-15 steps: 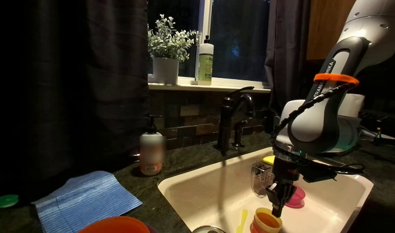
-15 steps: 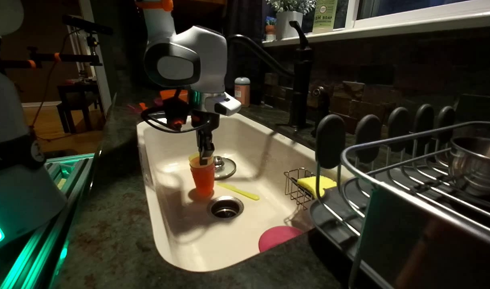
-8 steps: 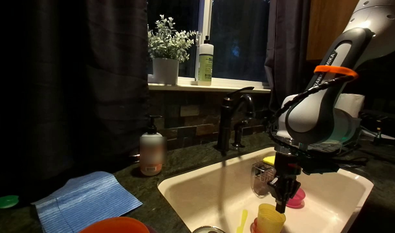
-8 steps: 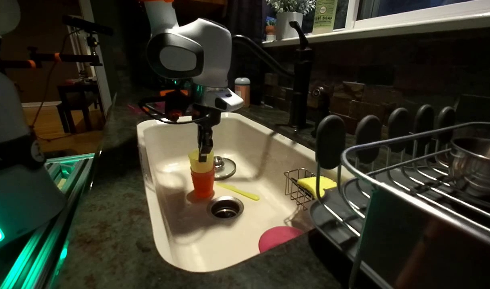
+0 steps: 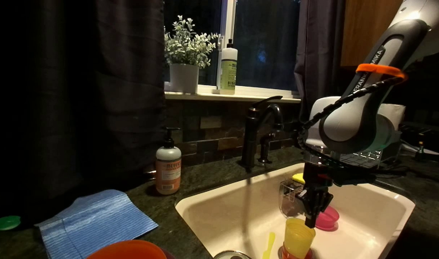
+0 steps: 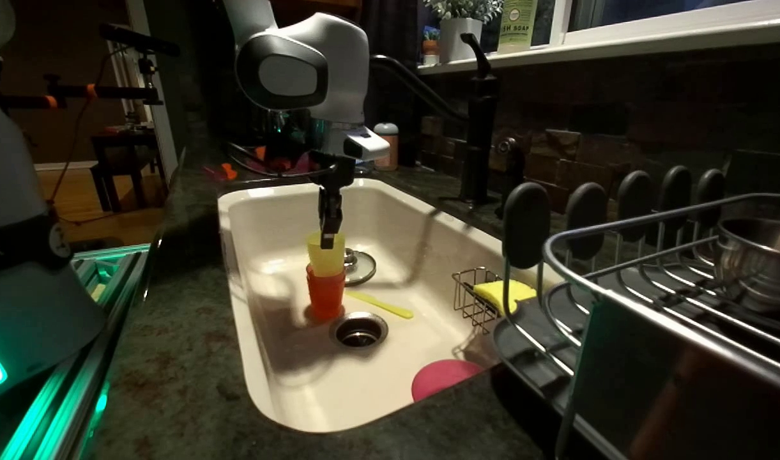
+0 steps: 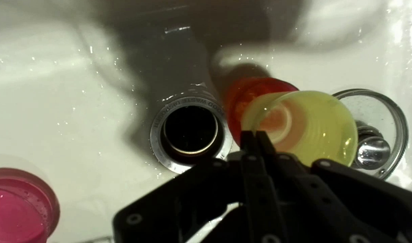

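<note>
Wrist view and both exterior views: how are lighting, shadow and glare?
Wrist view: broad shadow beside the drain, white glints speckling the sink, the gripper on the yellow cup mostly dark; in an exterior view, the wide curtain fades into blackness; in an exterior view, green glow tints the metal rail.

Pincer [image 7: 255, 133], black. Yellow cup [image 5: 299, 238], translucent, faintly ringed. Red cup [image 6: 326, 295], orange-tinged. Dish [image 7: 18, 209], magenta pink. Knife [image 6: 382, 306], yellow-green. Sponge [image 6: 504, 293], bright yellow. Sink [image 6: 345, 386], cream-white. Tabletop [image 6: 179, 377], dark green mottled with brown. Cloth [image 5: 97, 221], blue, ribbed, with paler bands. Pump bottle [image 5: 168, 171], coral-labelled. Arm [image 5: 343, 124], white and charcoal; strap [image 5: 380, 69], orange.
</note>
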`<state>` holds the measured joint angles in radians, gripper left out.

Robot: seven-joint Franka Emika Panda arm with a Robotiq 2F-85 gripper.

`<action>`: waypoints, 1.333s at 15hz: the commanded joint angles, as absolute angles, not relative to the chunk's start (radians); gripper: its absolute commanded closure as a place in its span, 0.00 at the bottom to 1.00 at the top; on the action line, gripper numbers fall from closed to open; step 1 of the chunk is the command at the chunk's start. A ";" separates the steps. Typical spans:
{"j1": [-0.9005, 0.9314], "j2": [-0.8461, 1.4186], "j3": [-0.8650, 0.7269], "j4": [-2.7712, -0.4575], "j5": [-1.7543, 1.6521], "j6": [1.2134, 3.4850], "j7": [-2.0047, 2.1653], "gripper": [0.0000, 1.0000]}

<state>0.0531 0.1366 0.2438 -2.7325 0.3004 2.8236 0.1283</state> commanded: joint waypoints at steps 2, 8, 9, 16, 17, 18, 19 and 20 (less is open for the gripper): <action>0.121 0.058 0.205 -2.744 0.241 2.769 0.223 0.99; 0.145 -0.077 0.197 -2.726 0.150 2.620 0.333 0.99; 0.144 -0.100 0.199 -2.719 0.154 2.579 0.345 0.99; 0.135 -0.180 0.199 -2.693 0.171 2.473 0.366 0.96; 0.135 -0.185 0.199 -2.694 0.171 2.472 0.368 0.96; 0.135 -0.185 0.199 -2.695 0.171 2.472 0.369 0.96; 0.135 -0.185 0.199 -2.696 0.171 2.472 0.370 0.96; 0.134 -0.184 0.203 -2.695 0.157 2.474 0.373 0.99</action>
